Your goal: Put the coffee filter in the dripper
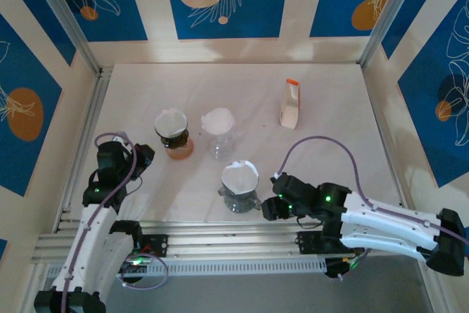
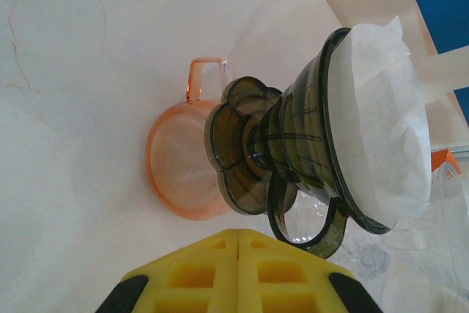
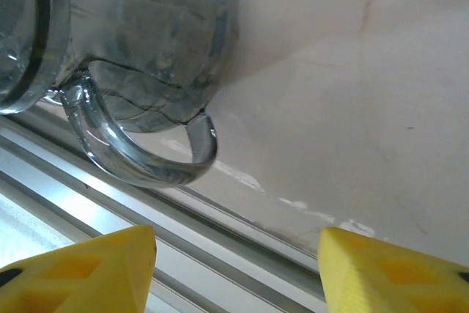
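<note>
Print on the small white carton with an orange top (image 1: 290, 104) is too small to read. The carton stands at the far right of the pale table (image 1: 330, 152). Three drippers stand mid-table, each lined with a white paper coffee filter (image 2: 381, 122). The smoky olive plastic dripper (image 2: 293, 137), ribbed and with a scalloped base, sits on a translucent orange cup (image 2: 176, 174). The left gripper (image 2: 238, 254) is just beside it, yellow fingers pressed together on nothing. Next to that, a clear dripper (image 1: 219, 124) tops a clear glass vessel (image 1: 221, 148). Nearest the arms, a grey translucent dripper (image 3: 146, 42) with a loop handle stands close to the aluminium rail (image 3: 110, 203). The right gripper (image 3: 238, 262) faces that handle, jaws apart and touching nothing.
</note>
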Action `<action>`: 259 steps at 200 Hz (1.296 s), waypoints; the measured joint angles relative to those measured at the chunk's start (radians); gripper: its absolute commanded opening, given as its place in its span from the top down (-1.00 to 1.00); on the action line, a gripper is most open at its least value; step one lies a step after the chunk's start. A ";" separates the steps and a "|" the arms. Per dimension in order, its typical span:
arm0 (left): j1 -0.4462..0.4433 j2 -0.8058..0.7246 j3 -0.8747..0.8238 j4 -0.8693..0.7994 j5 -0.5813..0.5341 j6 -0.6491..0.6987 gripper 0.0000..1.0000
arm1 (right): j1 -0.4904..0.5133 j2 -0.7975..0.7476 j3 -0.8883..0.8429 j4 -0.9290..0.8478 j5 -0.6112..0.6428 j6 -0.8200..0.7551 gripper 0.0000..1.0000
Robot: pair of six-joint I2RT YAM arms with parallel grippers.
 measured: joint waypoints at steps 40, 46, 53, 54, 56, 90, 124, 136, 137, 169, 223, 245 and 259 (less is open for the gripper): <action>0.020 0.030 -0.025 0.034 0.014 -0.003 0.97 | 0.045 0.084 -0.008 0.096 -0.006 0.011 -0.13; 0.027 0.044 -0.033 0.051 0.015 -0.008 0.97 | 0.047 0.084 -0.010 0.104 -0.006 0.013 -0.13; 0.035 0.061 -0.042 0.070 0.016 -0.015 0.97 | 0.048 0.084 -0.011 0.109 -0.006 0.016 -0.13; 0.036 0.064 -0.043 0.072 0.016 -0.016 0.97 | 0.048 0.084 -0.012 0.111 -0.006 0.017 -0.13; 0.038 0.070 -0.046 0.079 0.016 -0.016 0.97 | 0.049 0.084 -0.013 0.113 -0.006 0.018 -0.13; 0.055 0.213 -0.086 0.219 0.012 -0.048 0.97 | 0.052 0.080 -0.028 0.127 -0.005 0.032 -0.12; 0.066 0.413 -0.085 0.410 0.011 -0.080 1.00 | 0.053 0.063 -0.030 0.126 -0.004 0.041 -0.12; 0.082 0.485 -0.080 0.477 0.014 -0.097 1.00 | 0.055 0.053 -0.030 0.126 -0.001 0.044 -0.11; 0.083 0.489 -0.080 0.480 0.014 -0.097 1.00 | 0.055 0.052 -0.030 0.125 -0.001 0.044 -0.11; 0.128 0.673 -0.033 0.645 0.039 -0.129 1.00 | 0.058 0.021 -0.030 0.116 0.001 0.049 -0.11; 0.147 0.935 0.066 0.924 0.141 -0.158 1.00 | 0.058 -0.006 -0.030 0.086 0.011 0.052 -0.11; 0.148 1.041 0.098 1.026 0.180 -0.178 1.00 | 0.061 -0.007 -0.030 0.069 0.016 0.053 -0.11; 0.149 1.097 0.103 1.087 0.200 -0.196 1.00 | 0.063 -0.015 -0.029 0.058 0.019 0.053 -0.11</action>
